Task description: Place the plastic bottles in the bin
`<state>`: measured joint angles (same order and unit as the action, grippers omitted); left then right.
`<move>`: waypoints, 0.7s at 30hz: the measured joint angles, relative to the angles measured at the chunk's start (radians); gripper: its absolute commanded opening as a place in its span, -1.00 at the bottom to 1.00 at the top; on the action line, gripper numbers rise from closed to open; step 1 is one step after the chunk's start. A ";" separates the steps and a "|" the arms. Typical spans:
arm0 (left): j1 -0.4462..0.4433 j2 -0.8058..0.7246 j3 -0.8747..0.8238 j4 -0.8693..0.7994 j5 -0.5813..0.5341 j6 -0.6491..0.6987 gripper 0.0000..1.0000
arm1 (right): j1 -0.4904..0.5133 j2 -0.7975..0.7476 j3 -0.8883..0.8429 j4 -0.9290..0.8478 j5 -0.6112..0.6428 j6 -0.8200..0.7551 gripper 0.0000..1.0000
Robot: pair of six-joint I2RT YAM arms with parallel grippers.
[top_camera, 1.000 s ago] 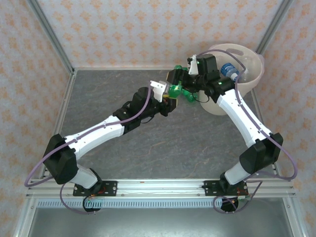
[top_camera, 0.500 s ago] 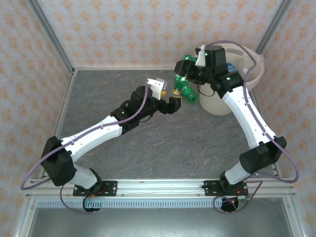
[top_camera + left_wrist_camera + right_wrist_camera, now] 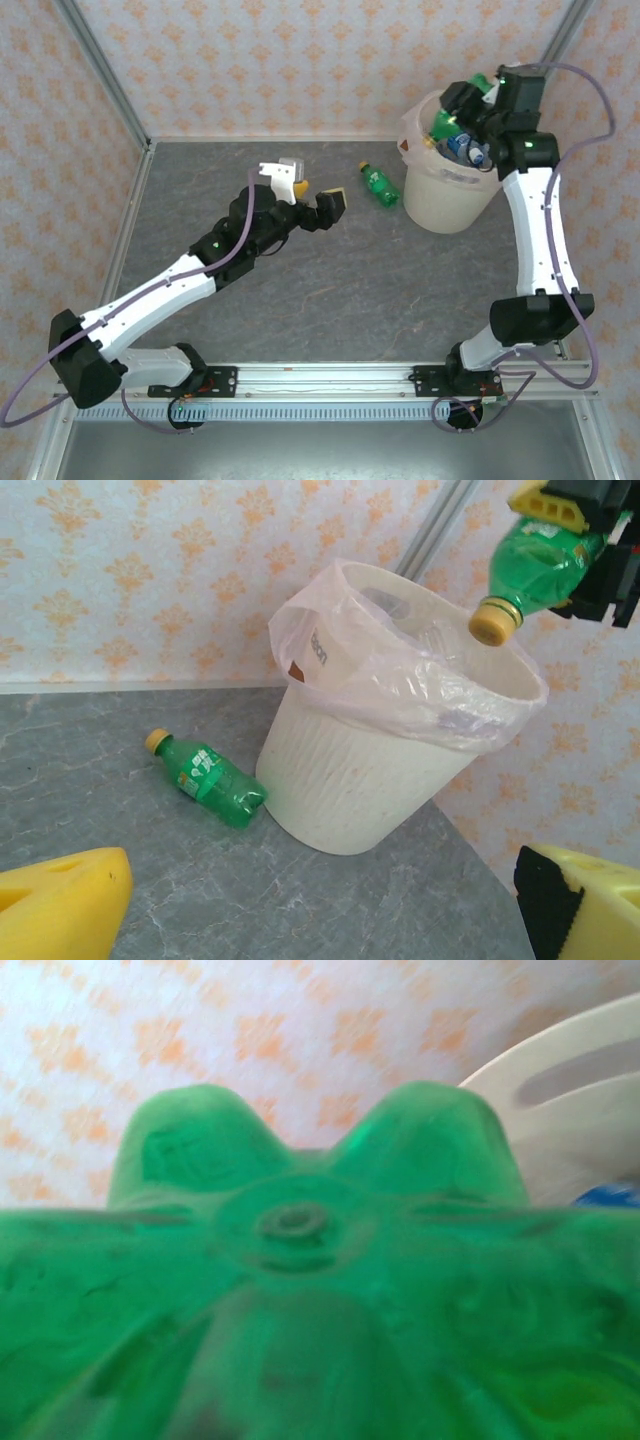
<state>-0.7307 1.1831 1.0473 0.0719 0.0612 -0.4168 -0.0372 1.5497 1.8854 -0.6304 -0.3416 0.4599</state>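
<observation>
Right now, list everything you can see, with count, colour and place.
loose green bottle: one, green with yellow cap, lying on the table beside the bin.
held green bottle: one, green with yellow cap, cap tilted down over the bin.
bottles in the bin: several, clear and blue, exact count unclear.
bin: one, cream with clear liner, table's far right corner.
table: one, grey.
walls: cream and orange patterned, around the table.
left gripper: one, yellow fingers, open, over the table.
right gripper: one, above the bin, opening around the held green bottle.
</observation>
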 measured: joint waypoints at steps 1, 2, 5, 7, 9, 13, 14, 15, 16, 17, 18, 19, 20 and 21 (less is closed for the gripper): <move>0.000 -0.012 -0.008 0.000 -0.004 -0.002 0.98 | -0.011 0.002 0.000 0.002 0.012 0.005 0.13; 0.000 -0.026 -0.016 0.000 -0.011 -0.005 0.98 | -0.024 0.006 0.000 0.006 0.026 0.013 0.13; 0.000 -0.061 -0.037 -0.001 -0.023 -0.005 0.98 | -0.058 0.034 0.002 0.032 0.039 0.048 0.13; 0.000 -0.076 -0.043 -0.007 -0.029 -0.006 0.98 | -0.074 0.069 0.010 0.049 0.039 0.078 0.14; 0.000 -0.087 -0.048 -0.008 -0.039 -0.006 0.98 | -0.083 0.115 0.019 0.063 0.036 0.109 0.15; 0.000 -0.113 -0.063 -0.022 -0.052 -0.005 0.98 | -0.083 0.219 0.063 0.069 0.028 0.160 0.37; 0.000 -0.117 -0.063 -0.025 -0.055 -0.005 0.98 | -0.083 0.243 0.079 0.068 0.027 0.170 0.47; 0.000 -0.121 -0.063 -0.027 -0.059 -0.005 0.98 | -0.083 0.262 0.096 0.062 0.027 0.177 0.58; 0.000 -0.126 -0.064 -0.031 -0.066 -0.005 0.98 | -0.084 0.280 0.114 0.058 0.028 0.183 0.79; 0.000 -0.131 -0.066 -0.032 -0.070 -0.005 0.98 | -0.084 0.291 0.128 0.051 0.029 0.187 1.00; 0.000 -0.135 -0.069 -0.032 -0.072 -0.005 0.98 | -0.084 0.294 0.135 0.047 0.029 0.192 1.00; 0.000 -0.138 -0.071 -0.035 -0.076 -0.005 0.98 | -0.083 0.294 0.143 0.040 0.032 0.194 0.99; 0.000 -0.140 -0.074 -0.036 -0.078 -0.005 0.98 | -0.084 0.293 0.153 0.034 0.033 0.194 0.99; 0.000 -0.140 -0.074 -0.039 -0.078 -0.005 0.98 | -0.083 0.293 0.164 0.032 0.035 0.193 0.99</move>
<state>-0.7303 1.0428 0.9730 0.0334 -0.0170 -0.4217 -0.1204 1.8427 2.0491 -0.5980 -0.3061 0.6533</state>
